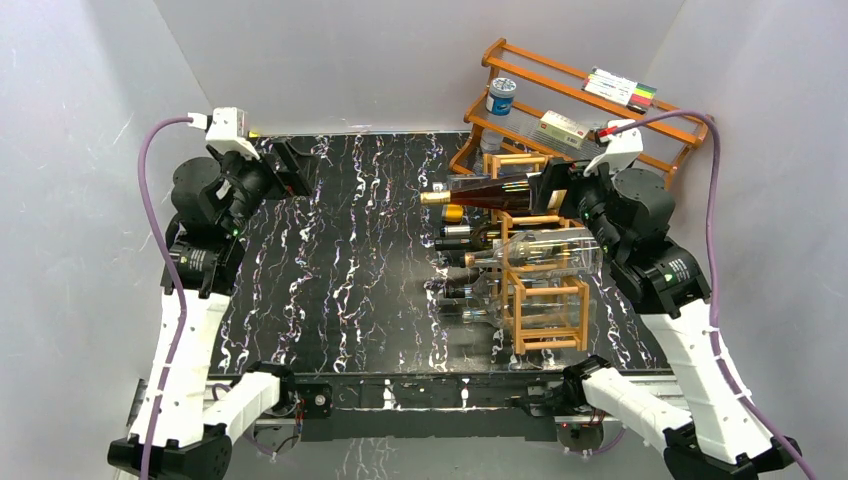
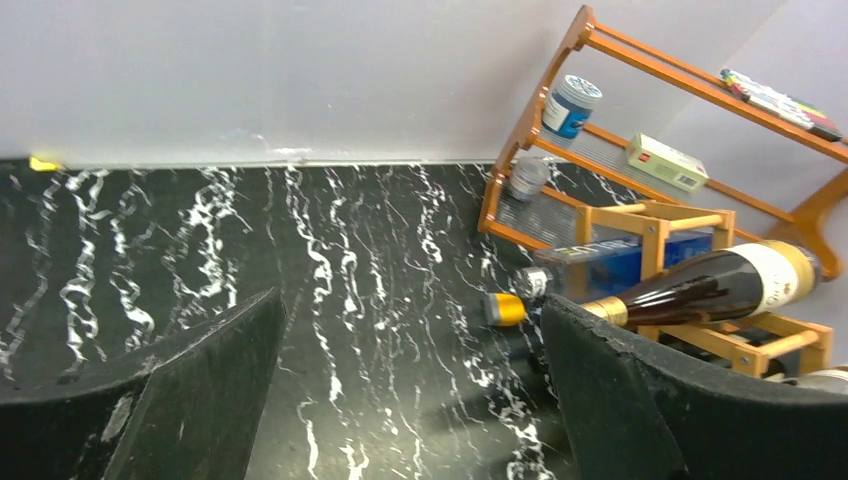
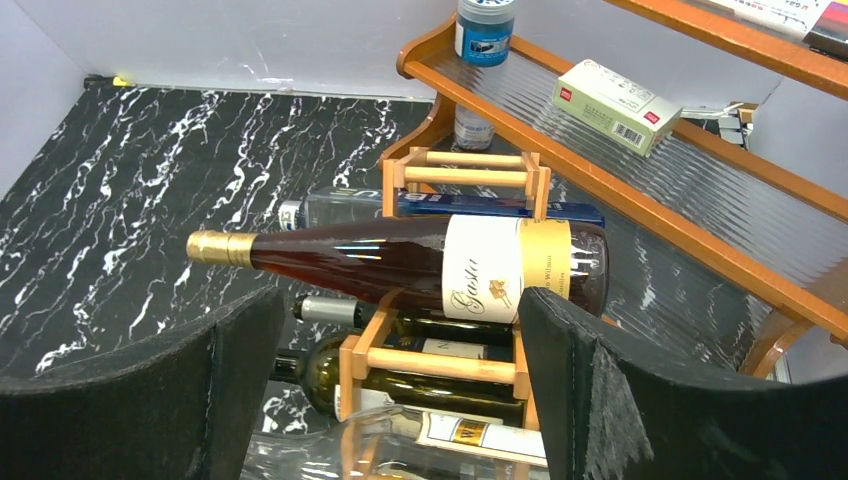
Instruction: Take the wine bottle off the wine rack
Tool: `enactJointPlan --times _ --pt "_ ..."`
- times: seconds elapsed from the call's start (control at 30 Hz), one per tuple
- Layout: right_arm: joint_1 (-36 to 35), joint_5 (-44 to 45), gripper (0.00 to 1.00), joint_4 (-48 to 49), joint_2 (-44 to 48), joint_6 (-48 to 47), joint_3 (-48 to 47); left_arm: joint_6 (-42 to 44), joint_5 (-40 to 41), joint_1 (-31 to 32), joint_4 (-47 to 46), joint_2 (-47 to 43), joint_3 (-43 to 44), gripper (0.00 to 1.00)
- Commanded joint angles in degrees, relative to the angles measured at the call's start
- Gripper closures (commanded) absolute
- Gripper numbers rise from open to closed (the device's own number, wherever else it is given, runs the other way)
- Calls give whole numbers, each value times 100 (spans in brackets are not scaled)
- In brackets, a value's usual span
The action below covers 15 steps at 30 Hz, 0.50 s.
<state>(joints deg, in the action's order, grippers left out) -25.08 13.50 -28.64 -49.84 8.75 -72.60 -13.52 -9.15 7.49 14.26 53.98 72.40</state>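
Wine bottle [image 3: 420, 262], dark glass with a gold foil cap and a cream label, lies on its side just ahead of the right gripper [image 3: 395, 312]. It sits crosswise to the gap between the fingers, its neck pointing to that gripper's left. The right gripper stands wide open and grips nothing; whether a finger touches the bottle cannot be told. The bottle rests on top of the wine rack [image 3: 462, 177], a lattice of light wooden bars directly in front of and below the gripper. Behind it on the rack lies a blue-labelled bottle [image 3: 490, 207]. Beneath it, in the cells, lie green bottles [image 3: 420, 385], and nearest the gripper, under its fingers, a clear glass bottle [image 3: 400, 440]. Further out, beyond the rack and to the gripper's right, stands a two-tier wooden shelf [image 3: 650, 215] carrying a blue jar [image 3: 485, 28] with a whitish lid and a small box [image 3: 615, 105]. The black marbled tabletop [image 3: 150, 180] spreads to the gripper's left. The left gripper [image 2: 410, 320] is likewise wide open and holds nothing. It is above the tabletop, well apart from the rack, which lies ahead and to its right.
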Motion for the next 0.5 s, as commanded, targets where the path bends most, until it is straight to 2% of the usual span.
enactJointPlan --times 0.0,0.3,0.47 --pt "-339 724 2 -174 -147 274 -642 -659 -581 -126 265 94 286 2" --pt "-771 1499 2 -611 -324 579 -1169 -1374 -1022 -264 624 105 182 2" --pt "-864 1629 2 -732 -282 709 -1180 -1732 -1742 -301 516 114 -70 2"
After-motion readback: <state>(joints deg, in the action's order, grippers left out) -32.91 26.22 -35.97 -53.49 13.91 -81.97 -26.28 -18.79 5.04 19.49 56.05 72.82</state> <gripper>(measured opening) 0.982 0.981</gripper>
